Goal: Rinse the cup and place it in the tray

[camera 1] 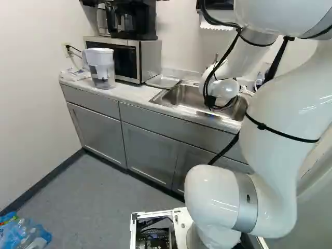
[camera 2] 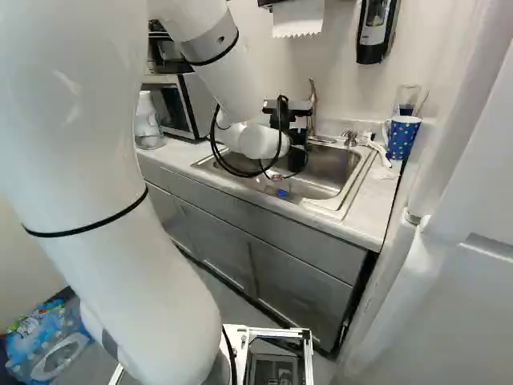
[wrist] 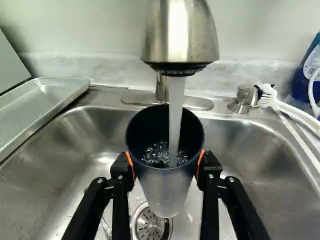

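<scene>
The white arm reaches over the stainless-steel sink [camera 2: 329, 180], and its black two-fingered gripper [camera 2: 298, 138] is over the basin in the right base view. In the wrist view the gripper [wrist: 166, 164] is closed on a tall cup with a dark interior and a translucent, whitish lower part [wrist: 164, 192] — the orange pads [wrist: 131, 166] press against it from two opposite sides. The cup is over the sink, its mouth open beneath the brushed-metal faucet head [wrist: 180, 37], and a stream of running water [wrist: 175, 110] falls straight into it, with bubbles gathered inside. Partly hidden by the cup is the round metal drain strainer [wrist: 149, 225]. The shallow silver metal tray [wrist: 42, 102] lies beside the basin, well apart from the cup. On the other side, a white-handled brush with dark bristles [wrist: 290, 111] lies by the metal faucet handle [wrist: 242, 98], near a blue bottle [wrist: 306, 82]. A blue patterned mug [camera 2: 401, 138] stands on the counter beside the sink. In the left base view, a clear pitcher with a white top [camera 1: 101, 70] stands in front of the silver-and-black microwave [camera 1: 148, 61] — both on the pale countertop [camera 1: 127, 93].
</scene>
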Controlling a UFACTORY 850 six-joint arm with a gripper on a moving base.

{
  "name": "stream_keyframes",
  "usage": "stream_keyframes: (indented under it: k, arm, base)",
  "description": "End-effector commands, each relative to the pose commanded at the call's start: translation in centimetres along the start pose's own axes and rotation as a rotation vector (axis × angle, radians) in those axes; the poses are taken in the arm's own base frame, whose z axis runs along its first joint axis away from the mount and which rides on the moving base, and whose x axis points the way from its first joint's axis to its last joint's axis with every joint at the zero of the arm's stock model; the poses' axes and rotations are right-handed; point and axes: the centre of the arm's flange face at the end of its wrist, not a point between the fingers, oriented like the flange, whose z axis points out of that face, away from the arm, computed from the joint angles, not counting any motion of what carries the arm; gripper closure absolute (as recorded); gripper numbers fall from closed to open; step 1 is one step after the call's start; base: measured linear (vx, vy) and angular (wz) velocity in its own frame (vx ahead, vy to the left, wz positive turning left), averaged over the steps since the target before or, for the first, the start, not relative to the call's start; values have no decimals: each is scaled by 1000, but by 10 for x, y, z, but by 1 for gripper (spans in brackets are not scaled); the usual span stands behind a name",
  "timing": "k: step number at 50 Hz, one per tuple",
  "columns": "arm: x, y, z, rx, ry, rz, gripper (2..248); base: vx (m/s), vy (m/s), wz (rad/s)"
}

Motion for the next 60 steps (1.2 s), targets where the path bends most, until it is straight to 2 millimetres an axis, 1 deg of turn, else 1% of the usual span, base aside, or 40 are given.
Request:
stream_keyframes:
  k: [60]
  arm:
    - [0, 0, 0, 0, 0, 0, 124]
  base:
    - [0, 0, 0]
